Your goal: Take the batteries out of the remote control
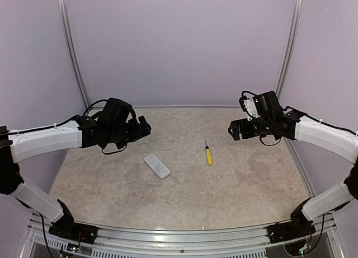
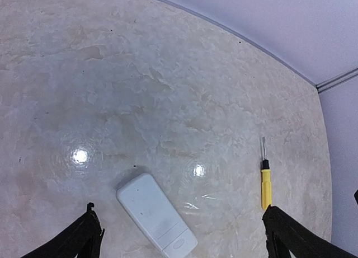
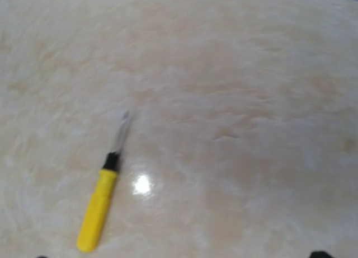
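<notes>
From above, the small flat white rectangular remote control (image 1: 156, 165) lies flat on the beige marbled desk (image 1: 251, 179), a little left of centre and angled, its far end pointing up-left. A small yellow-handled screwdriver with a thin metal shaft (image 1: 208, 155) lies to its right, well apart from it, shaft pointing away from the arm bases. The left claw (image 1: 142, 126) hangs in the air above the desk, beyond and just left of the remote, holding nothing. The right claw (image 1: 235, 129) hangs to the right of the screwdriver, likewise off the surface and empty. In the left wrist view the remote sits low in the picture between the two dark fingers (image 2: 84, 238), which stand spread wide at the bottom corners, so this claw is open and touches nothing. A faint seam crosses the remote near its lower end, with a small oval mark below it. The screwdriver lies off to the right, near the right-hand finger but clear of it, its tip pointing up the picture. In the right wrist view, which is somewhat blurred, only the screwdriver shows on the desk, at lower left, handle nearest the camera and shaft slanting up-right. Just the dark tips of the fingers (image 3: 319, 253) peep in at the bottom edge, set far apart, so this claw too is spread open and empty.
</notes>
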{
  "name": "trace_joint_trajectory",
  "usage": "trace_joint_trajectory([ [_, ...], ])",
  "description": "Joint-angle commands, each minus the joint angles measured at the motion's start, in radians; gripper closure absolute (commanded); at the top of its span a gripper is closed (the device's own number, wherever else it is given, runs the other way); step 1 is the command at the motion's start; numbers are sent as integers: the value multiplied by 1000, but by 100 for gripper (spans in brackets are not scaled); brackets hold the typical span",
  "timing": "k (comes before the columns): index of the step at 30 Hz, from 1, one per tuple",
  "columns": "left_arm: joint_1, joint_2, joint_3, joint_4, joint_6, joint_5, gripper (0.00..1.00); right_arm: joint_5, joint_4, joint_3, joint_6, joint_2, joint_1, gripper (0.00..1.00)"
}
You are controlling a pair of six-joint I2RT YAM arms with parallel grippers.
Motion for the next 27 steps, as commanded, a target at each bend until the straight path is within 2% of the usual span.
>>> trace_joint_trajectory([
  [1, 51, -54, -70, -17, 228, 25, 3, 49, 21, 46, -63, 87, 102, 0],
  [8, 128, -185, -192, 27, 340, 35, 1, 76, 60, 173, -89, 285, 301, 0],
  [16, 148, -354, -345, 111, 387, -70, 1, 42, 123, 375, -48, 550, 464, 0],
  [23, 154, -419, -386, 102, 389, -46, 1, 15, 90, 543, -9, 750, 527, 0],
  [27, 154, -456, -408, 109, 391, -52, 1, 3, 106, 562, 4, 811, 529, 1],
])
